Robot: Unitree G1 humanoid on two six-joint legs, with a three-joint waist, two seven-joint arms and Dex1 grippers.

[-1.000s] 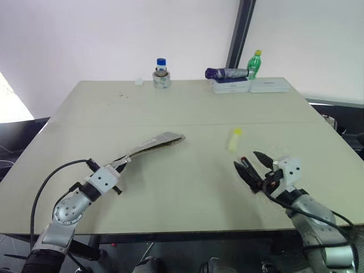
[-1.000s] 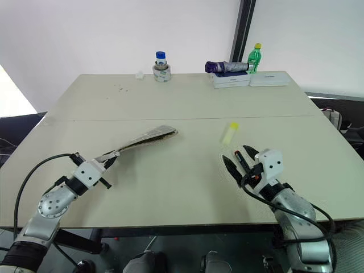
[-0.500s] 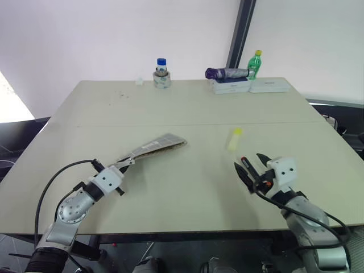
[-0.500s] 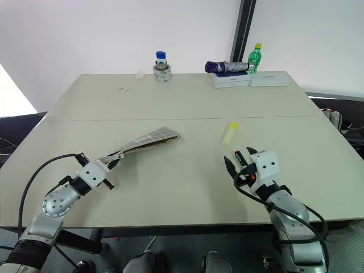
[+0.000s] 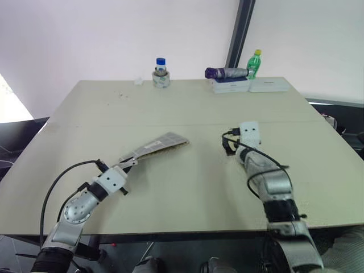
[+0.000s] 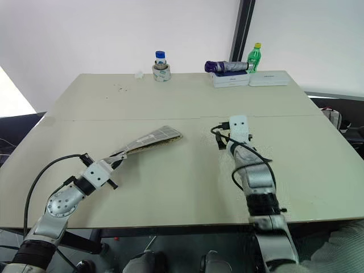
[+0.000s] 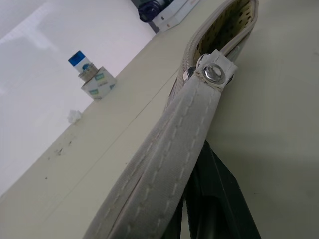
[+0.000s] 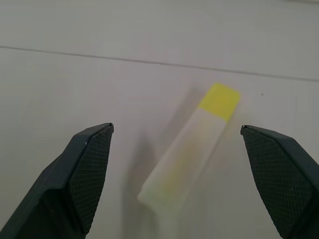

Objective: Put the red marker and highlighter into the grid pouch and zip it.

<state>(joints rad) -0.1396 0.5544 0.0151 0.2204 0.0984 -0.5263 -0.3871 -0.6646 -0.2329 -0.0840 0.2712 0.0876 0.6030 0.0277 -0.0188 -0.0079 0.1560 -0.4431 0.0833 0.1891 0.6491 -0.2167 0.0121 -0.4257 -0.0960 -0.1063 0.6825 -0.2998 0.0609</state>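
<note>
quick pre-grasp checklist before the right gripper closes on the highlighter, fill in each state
1. Right gripper open wide: ok, both fingers stand apart.
2. Highlighter between the fingers: not yet, it lies on the table below them, touching neither.
3. Highlighter lined up with the fingers: not ok, it lies at a slant below the gap.
4. Left gripper shut on the grid pouch: ok, it holds one end, lifted off the table.
5. Pouch mouth open to take it: cannot tell; the left wrist view shows a gap along the zipper, its width unclear.
6. Red marker already in the pouch: cannot tell.
</note>
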